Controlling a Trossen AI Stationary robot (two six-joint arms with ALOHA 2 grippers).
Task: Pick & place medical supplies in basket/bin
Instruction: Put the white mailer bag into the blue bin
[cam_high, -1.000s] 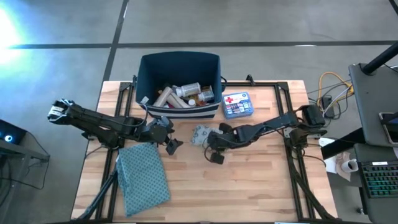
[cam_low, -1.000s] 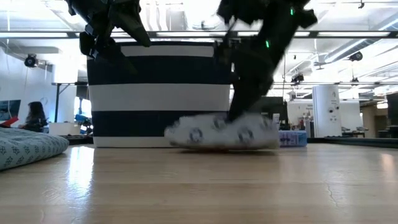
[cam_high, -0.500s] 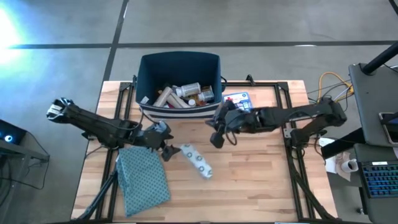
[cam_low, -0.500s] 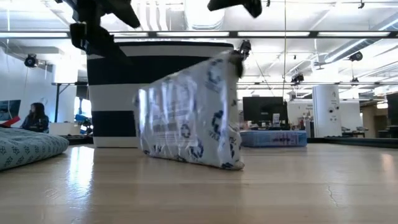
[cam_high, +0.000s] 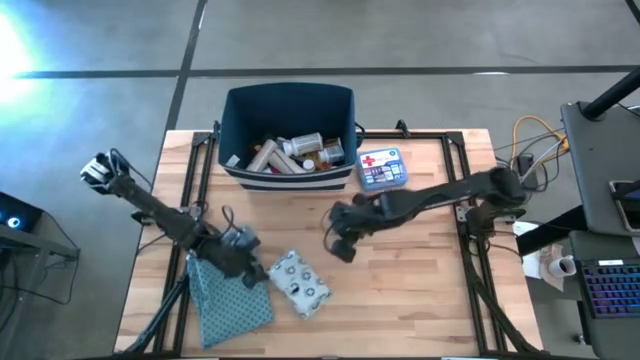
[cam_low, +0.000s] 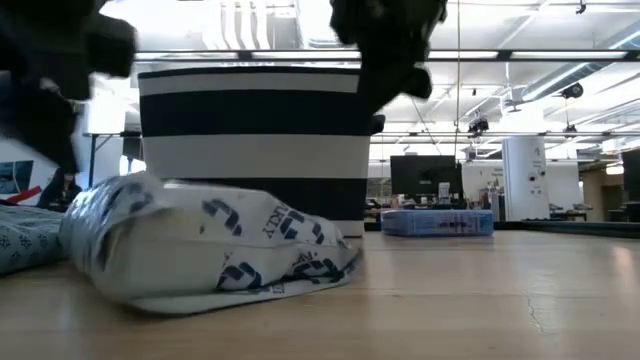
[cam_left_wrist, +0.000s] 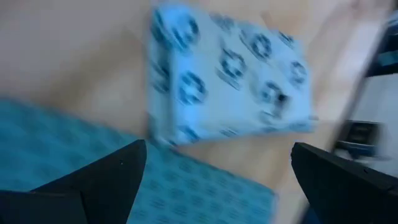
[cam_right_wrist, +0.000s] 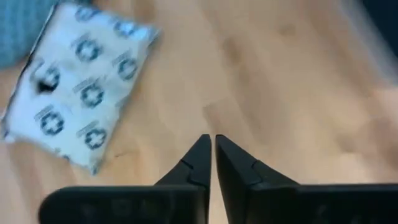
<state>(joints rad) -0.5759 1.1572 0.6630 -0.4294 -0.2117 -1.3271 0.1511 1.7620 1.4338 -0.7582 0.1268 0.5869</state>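
The grey patterned pouch (cam_high: 300, 283) lies flat on its broad side on the wooden table, just right of the teal cloth (cam_high: 228, 297). My left gripper (cam_high: 252, 272) hovers open over the cloth's far right corner. In its wrist view the fingers (cam_left_wrist: 99, 177) stand wide apart and the pouch (cam_left_wrist: 230, 74) lies ahead of them. My right gripper (cam_high: 338, 248) is shut, raised over the table's middle, with the pouch (cam_right_wrist: 81, 118) off to one side. The navy striped bin (cam_high: 290, 110) at the far edge holds several bottles and other supplies.
A blue-white red-cross box (cam_high: 381, 168) lies on the table right of the bin. The teal cloth covers the near left part of the table. Bare wood (cam_high: 400, 300) stretches right of the pouch. In the low view the pouch (cam_low: 200, 245) lies in front of the bin (cam_low: 260, 140).
The pouch has left the table's middle under my right gripper, tumbled on edge toward the near left, and now lies flat beside the cloth. My right gripper, shut throughout, has risen clear of it. My left gripper has swung toward the near edge and down, over the cloth's corner.
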